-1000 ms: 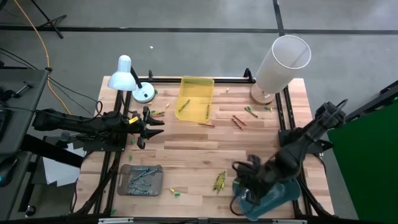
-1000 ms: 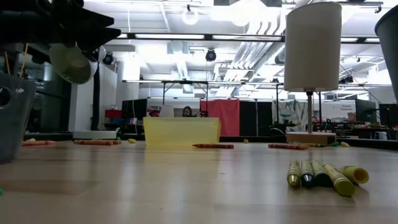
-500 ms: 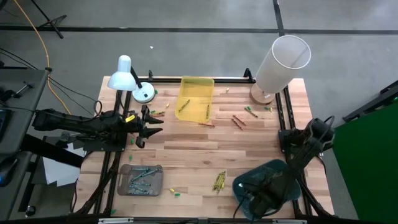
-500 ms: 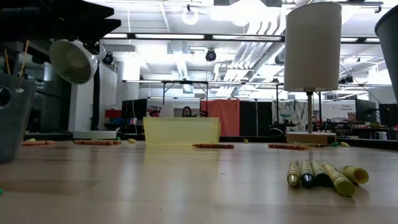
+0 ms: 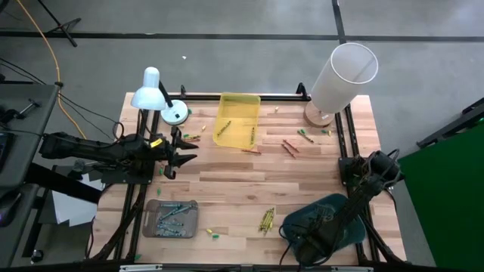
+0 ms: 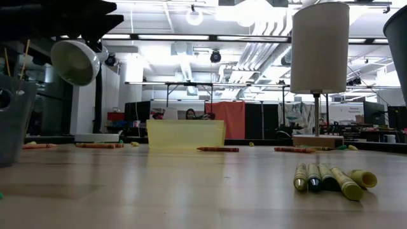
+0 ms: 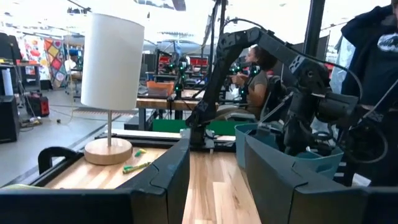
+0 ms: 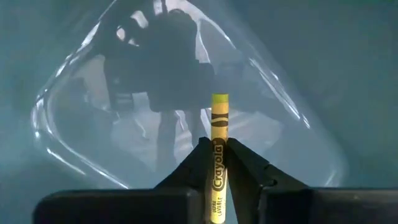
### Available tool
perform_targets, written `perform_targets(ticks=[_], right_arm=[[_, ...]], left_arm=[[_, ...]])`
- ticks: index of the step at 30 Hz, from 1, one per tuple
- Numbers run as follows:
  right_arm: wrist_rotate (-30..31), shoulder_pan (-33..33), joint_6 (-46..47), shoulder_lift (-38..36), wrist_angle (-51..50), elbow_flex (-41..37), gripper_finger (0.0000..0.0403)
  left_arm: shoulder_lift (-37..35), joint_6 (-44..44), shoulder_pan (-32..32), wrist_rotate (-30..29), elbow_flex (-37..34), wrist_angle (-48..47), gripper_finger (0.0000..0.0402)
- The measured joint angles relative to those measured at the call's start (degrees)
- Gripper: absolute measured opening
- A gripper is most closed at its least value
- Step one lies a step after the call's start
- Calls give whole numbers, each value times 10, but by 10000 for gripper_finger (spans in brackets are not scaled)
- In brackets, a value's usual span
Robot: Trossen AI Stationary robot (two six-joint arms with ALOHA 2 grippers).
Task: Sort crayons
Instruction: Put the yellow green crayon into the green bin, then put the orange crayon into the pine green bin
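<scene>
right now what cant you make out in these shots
- Right gripper: starting to open around a yellow crayon over the teal tray; in the high view the arm hides the gripper.
- Teal tray's contents: arm covers it in the high view, only glare in the right wrist view.
- Grey tray: contents too small to identify.
- Left gripper: waits at the table's left edge.

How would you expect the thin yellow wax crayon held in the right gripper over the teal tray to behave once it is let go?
The yellow crayon looks straight and stiff between the right gripper fingers. Round and paper-wrapped, it would probably roll in the glossy teal plastic tray. Thin wax likely snaps under hard squeezing.
</scene>
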Motion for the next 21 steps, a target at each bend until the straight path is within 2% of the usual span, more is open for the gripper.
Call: perform_targets(ticks=[5,12,16,21], right_arm=[[0,0,37,0,-4,0,74],[-25,0,43,-8,-22,0,163],[-33,0,52,-51,-76,3,199],[18,0,98,-128,-108,23,208]], left_arm=[[0,-2,0,0,0,0,140],[0,-2,0,0,0,0,140],[0,4,0,-1,0,0,140],[0,14,0,-2,0,1,140]])
